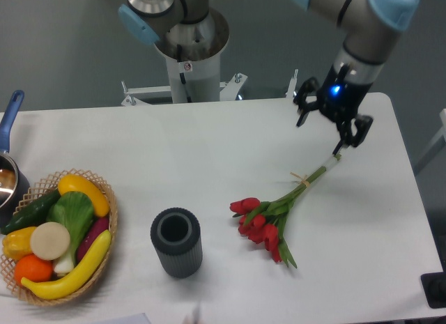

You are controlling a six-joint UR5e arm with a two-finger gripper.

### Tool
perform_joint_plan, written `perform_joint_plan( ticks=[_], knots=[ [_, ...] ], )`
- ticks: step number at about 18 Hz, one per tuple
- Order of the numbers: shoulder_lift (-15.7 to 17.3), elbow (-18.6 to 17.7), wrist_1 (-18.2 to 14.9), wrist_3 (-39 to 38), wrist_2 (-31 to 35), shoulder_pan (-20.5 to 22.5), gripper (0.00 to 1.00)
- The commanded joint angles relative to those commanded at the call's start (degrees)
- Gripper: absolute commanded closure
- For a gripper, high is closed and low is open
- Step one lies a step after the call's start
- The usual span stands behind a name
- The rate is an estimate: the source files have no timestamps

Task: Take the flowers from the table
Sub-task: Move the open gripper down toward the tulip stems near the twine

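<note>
On the white worktop (209,150) lay the flowers (275,216), a little right of the middle. The red heads pointed down toward the near edge. The long green stems ran up and to the right, with a pale band tied round them partway along.

Up at the far right, the pincer (333,123) hung over the tip of the stems. Its two fingers (357,131) stood apart, so it was open and held nothing. One finger looked very close to the stem end, but I could not tell if it touched.

To my eye, the bunch would be light and easy to lift. The stems looked thin and bendy, and the petals soft, so a hard squeeze could crush them. The heads would likely droop and swing if the bunch was held by the very tip. A good place to grab seemed to be the stems, near the band, where they sat tight together.

A dark round cup (176,242) stood left of the blooms, well apart from them. Far left sat a basket (110,212) full of fruit and vegetables, and beside it a pot (8,178) with a blue handle.
</note>
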Motion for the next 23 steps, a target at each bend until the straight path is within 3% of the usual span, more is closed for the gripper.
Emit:
perform_joint_plan(
  ticks=[5,12,16,23],
  knots=[
    [-2.9,-2.8,4.6,-0.9,0.3,-1.8,0.0],
    [-7.6,-1.5,5.7,-2.2,0.4,-3.0,0.0],
    [-9.8,-2.2,10.4,-2.1,0.4,-3.7,0.0],
    [-12.5,-2.8,10.6,-2.2,0.7,-5.3,0.0]
  ],
)
